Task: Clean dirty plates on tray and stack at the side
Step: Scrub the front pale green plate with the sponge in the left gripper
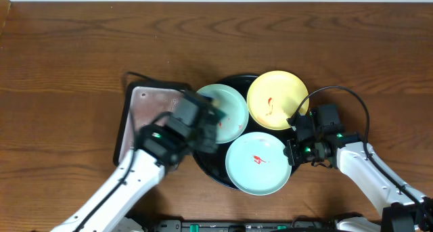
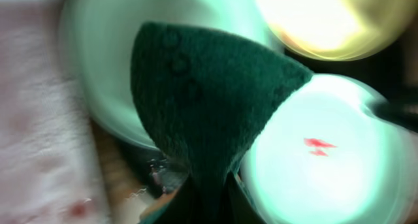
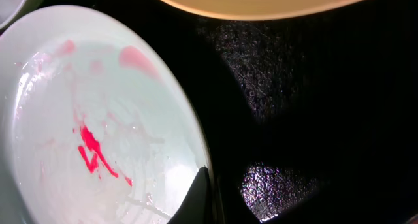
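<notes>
Red smears mark the yellow plate [image 1: 276, 99] and both mint plates [image 1: 257, 163], all on the tray [image 1: 238, 80]; none is stacked. Left gripper [image 1: 205, 126] clamps a sponge [image 2: 202, 100] over the tray's left; right gripper [image 1: 293, 147] rests closed at its right edge.

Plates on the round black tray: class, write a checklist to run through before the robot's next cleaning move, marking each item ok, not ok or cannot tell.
1. Left hand grips green sponge: ok.
2. Sponge touching far mint plate: cannot tell.
3. Near mint plate clean: not ok, red smear.
4. Yellow plate clean: not ok, red smear.
5. Right hand, shut at near mint plate's rim, gripping it: cannot tell.
6. All three plates resting on tray: ok.
</notes>
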Tool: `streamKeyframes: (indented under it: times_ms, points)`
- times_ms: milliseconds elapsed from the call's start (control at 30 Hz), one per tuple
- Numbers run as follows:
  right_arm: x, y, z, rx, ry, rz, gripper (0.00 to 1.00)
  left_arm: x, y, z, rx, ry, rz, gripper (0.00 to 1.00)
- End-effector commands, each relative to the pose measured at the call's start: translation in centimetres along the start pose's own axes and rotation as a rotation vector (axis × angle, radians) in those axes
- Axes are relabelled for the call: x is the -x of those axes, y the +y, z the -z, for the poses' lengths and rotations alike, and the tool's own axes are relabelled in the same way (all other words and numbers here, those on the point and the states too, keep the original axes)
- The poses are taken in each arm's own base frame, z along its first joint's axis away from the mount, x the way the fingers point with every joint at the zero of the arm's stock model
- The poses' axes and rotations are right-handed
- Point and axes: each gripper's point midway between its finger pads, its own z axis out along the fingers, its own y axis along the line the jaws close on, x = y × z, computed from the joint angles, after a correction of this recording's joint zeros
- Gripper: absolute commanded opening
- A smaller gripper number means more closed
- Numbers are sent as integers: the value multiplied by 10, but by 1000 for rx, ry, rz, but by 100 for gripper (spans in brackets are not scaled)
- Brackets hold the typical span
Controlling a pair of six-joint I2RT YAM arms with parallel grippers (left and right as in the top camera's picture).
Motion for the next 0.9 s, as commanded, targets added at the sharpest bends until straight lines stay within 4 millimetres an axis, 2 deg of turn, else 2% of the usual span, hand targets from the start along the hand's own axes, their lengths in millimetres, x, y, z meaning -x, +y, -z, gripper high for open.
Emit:
streamKeyframes:
  times_ms: [0,100,300,467,533,567,633,733,867]
  points:
    - [-3,0,-2,-11,10,-5,1,-1,-48,-13,-122,29,30,8]
    - [-2,0,-2,-11,9,-5,1,-7,-78,-35,-198,73,70,7]
    - [-3,0,-2,-11,12,-6,1,-24,-113,-81,-263,173,223,7]
    - [-3,0,-2,-11,12,-6,1,-43,-129,-106,-278,271,359,8]
    - [-3,0,-2,-11,12,-6,1,-50,-134,-114,-285,295,363,7]
    - [-3,0,-2,-11,12,-6,1,-56,-133,-118,-273,310,361,7]
    - [-3,0,-2,-11,12,-6,1,-72,-107,-127,-145,339,358,8]
    - [-3,0,-2,-11,12,-6,1,-79,-51,-122,95,324,371,8]
    - [-3,0,-2,-11,12,-6,1,-56,-40,-105,72,269,356,7]
